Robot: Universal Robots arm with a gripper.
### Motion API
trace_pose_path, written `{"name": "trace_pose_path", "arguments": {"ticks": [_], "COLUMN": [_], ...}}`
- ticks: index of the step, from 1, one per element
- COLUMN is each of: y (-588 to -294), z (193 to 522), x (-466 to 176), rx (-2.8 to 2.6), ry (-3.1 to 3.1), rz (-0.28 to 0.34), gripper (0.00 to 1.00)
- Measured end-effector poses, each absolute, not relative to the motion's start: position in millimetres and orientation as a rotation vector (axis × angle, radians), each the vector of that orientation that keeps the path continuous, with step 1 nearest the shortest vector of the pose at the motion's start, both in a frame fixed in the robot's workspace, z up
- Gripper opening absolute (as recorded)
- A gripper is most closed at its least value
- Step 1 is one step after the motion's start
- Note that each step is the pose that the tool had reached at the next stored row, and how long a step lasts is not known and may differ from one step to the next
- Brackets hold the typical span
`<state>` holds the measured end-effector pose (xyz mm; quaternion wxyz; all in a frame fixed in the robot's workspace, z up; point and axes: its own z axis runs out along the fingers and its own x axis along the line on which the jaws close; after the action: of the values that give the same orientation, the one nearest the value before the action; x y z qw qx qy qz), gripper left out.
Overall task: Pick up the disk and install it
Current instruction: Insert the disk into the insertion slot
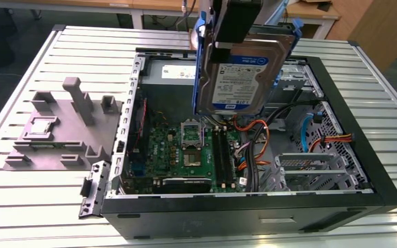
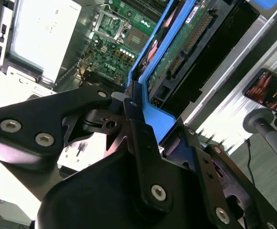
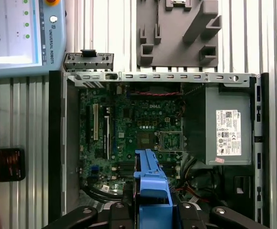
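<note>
One disk [image 1: 243,77] hangs clamped in one closed claw [image 2: 137,102] above one open computer case [image 1: 374,173]

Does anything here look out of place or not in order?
Nothing looks damaged or spilled. The disk hangs upright in the gripper above the open computer case. One stray item: a phone lies on the table beside the case.

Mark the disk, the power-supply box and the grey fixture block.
the disk [image 1: 243,82], exterior view, on its white label.
the power-supply box [image 3: 224,98], first wrist view, on its bare grey face.
the grey fixture block [image 1: 52,154], exterior view, on its flat base.
</note>
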<state>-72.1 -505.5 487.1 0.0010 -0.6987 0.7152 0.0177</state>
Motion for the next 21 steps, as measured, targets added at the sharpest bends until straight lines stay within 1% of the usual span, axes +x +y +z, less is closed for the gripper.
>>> {"name": "trace_pose_path", "arguments": {"ticks": [21], "y": [-512.3], "z": [484.8], "x": [-61.6], "rx": [-2.194], "ry": [2.245], "rz": [0.055], "gripper": [0.37]}}
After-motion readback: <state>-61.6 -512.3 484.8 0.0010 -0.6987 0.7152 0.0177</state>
